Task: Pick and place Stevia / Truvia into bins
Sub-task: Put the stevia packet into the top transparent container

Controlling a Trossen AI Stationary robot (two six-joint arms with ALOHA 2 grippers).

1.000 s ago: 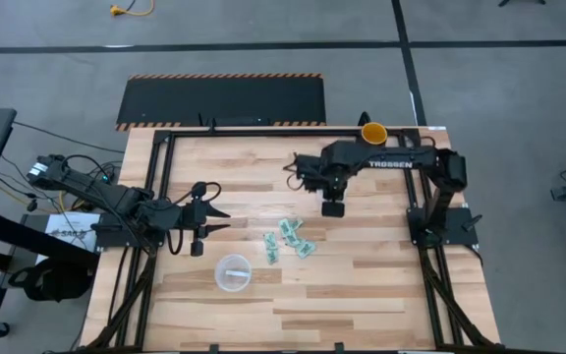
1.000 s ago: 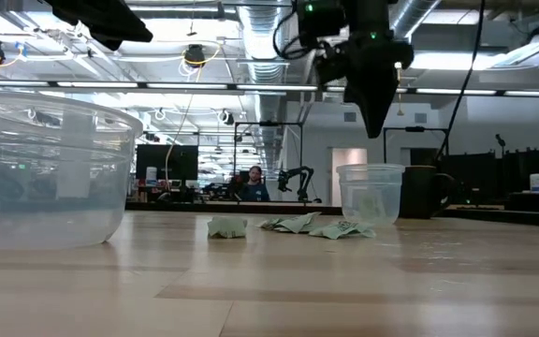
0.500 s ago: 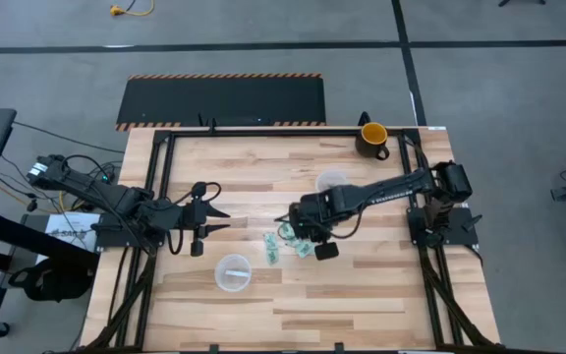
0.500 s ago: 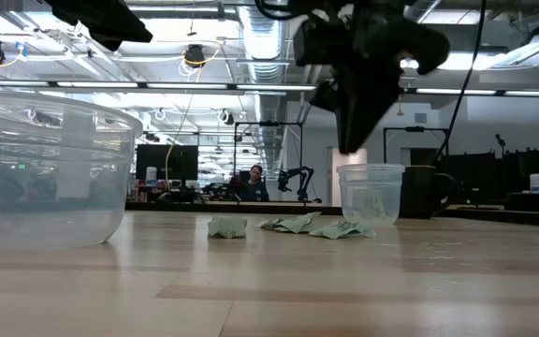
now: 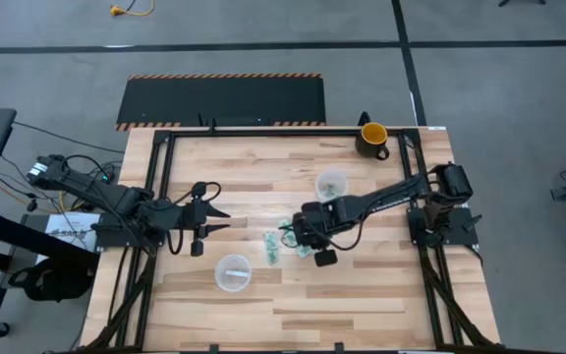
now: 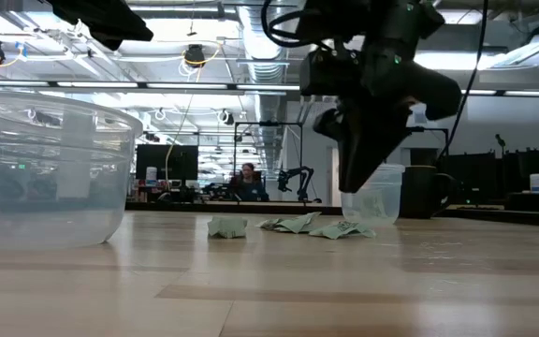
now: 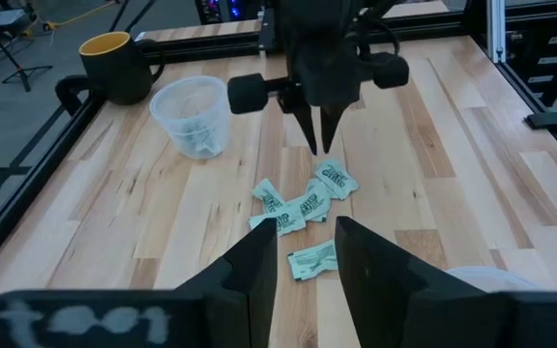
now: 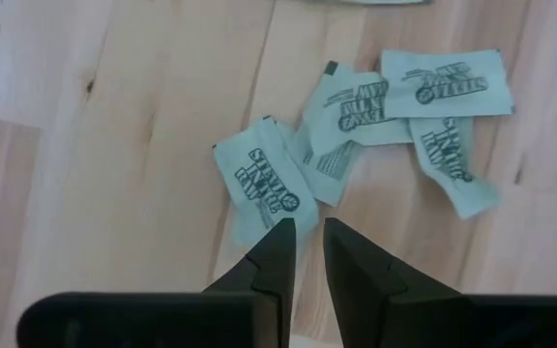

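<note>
Near the counter's middle, the right gripper (image 8: 303, 237), jaws barely parted (empty), should straddle one small green-and-white paper sachet (image 8: 259, 186) squarely.

"STEVIA" on sachet (image 8: 263, 189)

A grey floor (image 5: 519, 305) with dark seam lines surrounds the wooden surface (image 5: 362, 305). At 12 o'clock lies a black mat (image 5: 222, 98) with striped edges. Ceiling lights (image 6: 195, 54), pipes and distant dark monitors (image 6: 162, 161) fill the hall; a person (image 6: 248, 180) sits far off.
</note>
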